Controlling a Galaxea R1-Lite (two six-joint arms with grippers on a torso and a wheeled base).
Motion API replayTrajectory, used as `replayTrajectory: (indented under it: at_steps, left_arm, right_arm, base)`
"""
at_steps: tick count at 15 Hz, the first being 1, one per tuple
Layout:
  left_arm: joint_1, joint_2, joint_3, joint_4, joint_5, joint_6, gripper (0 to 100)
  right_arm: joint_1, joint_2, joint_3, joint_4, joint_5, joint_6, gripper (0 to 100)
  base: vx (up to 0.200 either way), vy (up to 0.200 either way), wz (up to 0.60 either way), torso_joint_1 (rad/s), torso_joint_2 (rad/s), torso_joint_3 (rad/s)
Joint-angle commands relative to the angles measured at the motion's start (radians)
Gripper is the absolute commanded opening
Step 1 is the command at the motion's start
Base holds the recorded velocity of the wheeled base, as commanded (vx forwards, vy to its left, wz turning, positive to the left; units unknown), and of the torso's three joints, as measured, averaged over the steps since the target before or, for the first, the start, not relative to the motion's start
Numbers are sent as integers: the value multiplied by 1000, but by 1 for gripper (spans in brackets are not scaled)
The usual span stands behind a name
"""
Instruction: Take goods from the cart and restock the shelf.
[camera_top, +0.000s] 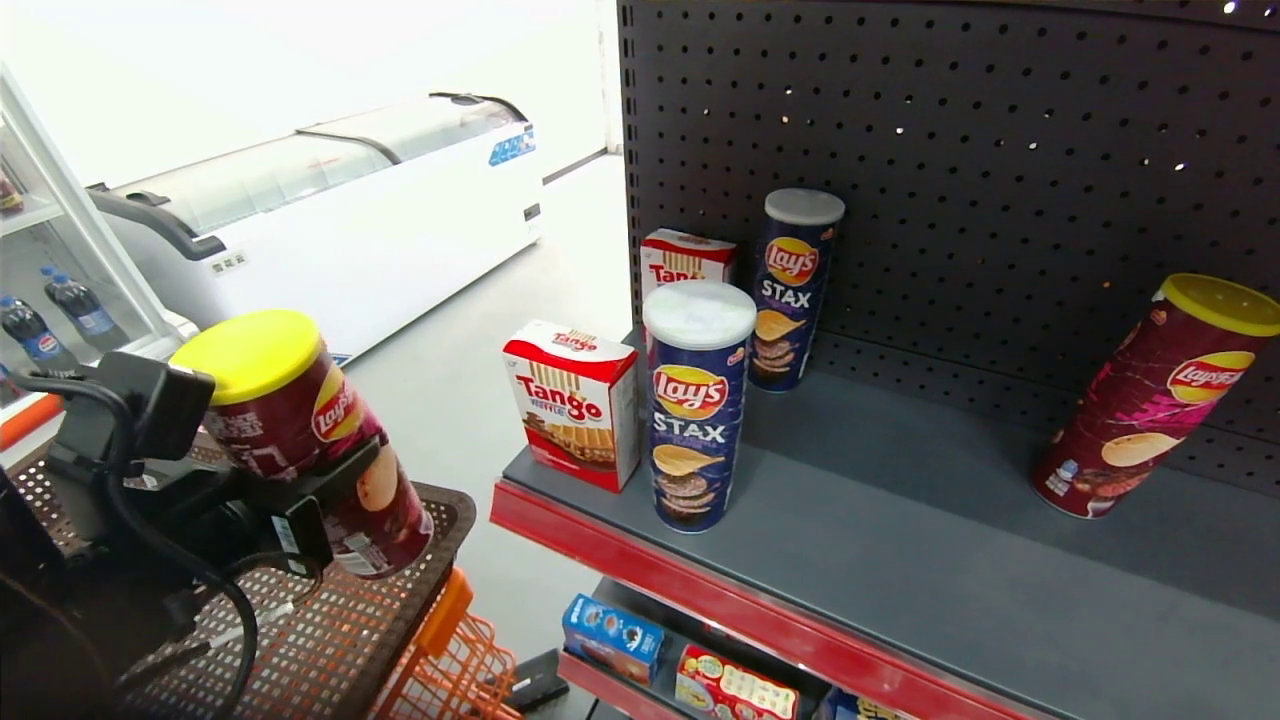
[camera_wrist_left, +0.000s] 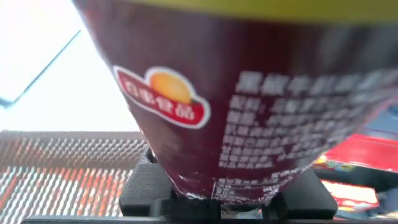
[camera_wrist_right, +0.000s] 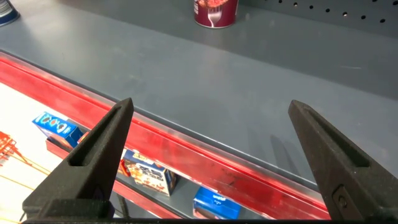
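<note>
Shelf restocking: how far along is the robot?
Not done yet: two blue cans, two wafer boxes and a leaning maroon can stand on the shelf. In hand: the left jaws grip a second maroon can above the cart. Left: shelving it; much shelf is bare.

Your left claw (camera_top: 325, 475) is matte black, and one of its fingers carries a small white label (camera_top: 287, 535). Behind it on the wrist sits a boxy black camera housing (camera_top: 150, 405) with rounded corners. Thick black cables (camera_top: 235, 620) loop out from beneath it. Close up, its base block (camera_wrist_left: 143, 190) is flat black with bevelled edges. Your right claw (camera_wrist_right: 211, 155) has two matte black wedge-shaped fingers (camera_wrist_right: 93, 162), broad at the root and narrowing to blunt tips. One of them has a small round recess (camera_wrist_right: 341, 198).
</note>
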Motion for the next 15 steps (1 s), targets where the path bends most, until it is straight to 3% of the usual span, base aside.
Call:
replayTrajectory:
  at_steps: [1, 2, 5, 6, 8, 11, 15]
  left_arm:
    - [-53, -48, 8, 2, -7, 3, 0]
    - [-66, -49, 2, 0, -40, 1, 0]
    - [-77, -60, -23, 2, -254, 0, 0]
    - [-79, -64, -29, 0, -293, 0, 0]
    - [-89, -66, -35, 2, -308, 0, 0]
    - [-165, -77, -6, 2, -303, 9, 0]
    - [-194, -71, -10, 42, -314, 7, 0]
  right_arm:
    - [0, 0, 0, 0, 0, -1, 100]
    - [0, 0, 0, 0, -1, -1, 100]
    - [0, 0, 0, 0, 0, -1, 100]
    - [0, 0, 0, 0, 0, -1, 100]
    - [0, 0, 0, 0, 0, -1, 100]
    - [0, 0, 0, 0, 0, -1, 100]
    - [0, 0, 0, 0, 0, -1, 100]
  base:
    - [0, 0, 0, 0, 0, 0]
    - [0, 0, 0, 0, 0, 0]
    - [0, 0, 0, 0, 0, 0]
    - [0, 0, 0, 0, 0, 0]
    - [0, 0, 0, 0, 0, 0]
    - [0, 0, 0, 0, 0, 0]
    - [0, 0, 0, 0, 0, 0]
